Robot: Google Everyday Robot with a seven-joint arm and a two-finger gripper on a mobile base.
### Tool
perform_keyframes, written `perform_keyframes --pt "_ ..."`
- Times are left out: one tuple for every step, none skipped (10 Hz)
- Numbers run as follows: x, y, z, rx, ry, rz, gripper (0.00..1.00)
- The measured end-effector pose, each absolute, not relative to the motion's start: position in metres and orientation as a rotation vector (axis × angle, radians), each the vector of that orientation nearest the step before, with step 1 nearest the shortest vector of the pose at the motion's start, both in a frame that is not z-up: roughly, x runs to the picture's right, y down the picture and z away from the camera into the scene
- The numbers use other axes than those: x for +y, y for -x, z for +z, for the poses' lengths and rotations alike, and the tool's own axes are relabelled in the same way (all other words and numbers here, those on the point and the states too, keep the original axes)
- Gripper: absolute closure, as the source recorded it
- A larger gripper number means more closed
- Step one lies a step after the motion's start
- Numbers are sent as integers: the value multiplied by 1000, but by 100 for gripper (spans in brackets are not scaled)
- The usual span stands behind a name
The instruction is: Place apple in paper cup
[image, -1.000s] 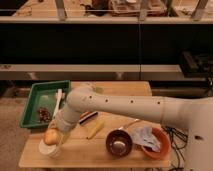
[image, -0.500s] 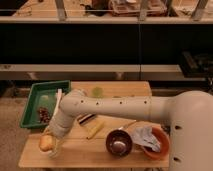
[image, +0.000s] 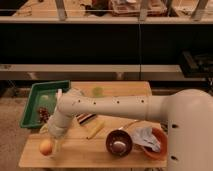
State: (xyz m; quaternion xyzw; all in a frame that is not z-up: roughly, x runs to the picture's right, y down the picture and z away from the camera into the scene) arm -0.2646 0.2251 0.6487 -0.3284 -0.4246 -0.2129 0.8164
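Probably a lab or workshop: wooden table (image: 95, 150) before long dark shelving (image: 100, 45), gripper (image: 51, 142) above table

Under warm, dim light a wooden bench (image: 95, 156) stands on a grey-brown floor (image: 9, 125), dark shelving (image: 100, 45) with pale boards rising behind its far edge, the gripper (image: 54, 141) low over its front left corner.

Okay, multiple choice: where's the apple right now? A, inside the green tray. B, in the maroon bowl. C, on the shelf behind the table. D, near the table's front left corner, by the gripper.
D: the apple sits at the table's front left, beside the gripper.
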Motion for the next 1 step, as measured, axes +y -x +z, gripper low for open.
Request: perform_keyframes --pt "223 262 649 -905 696 -444 20"
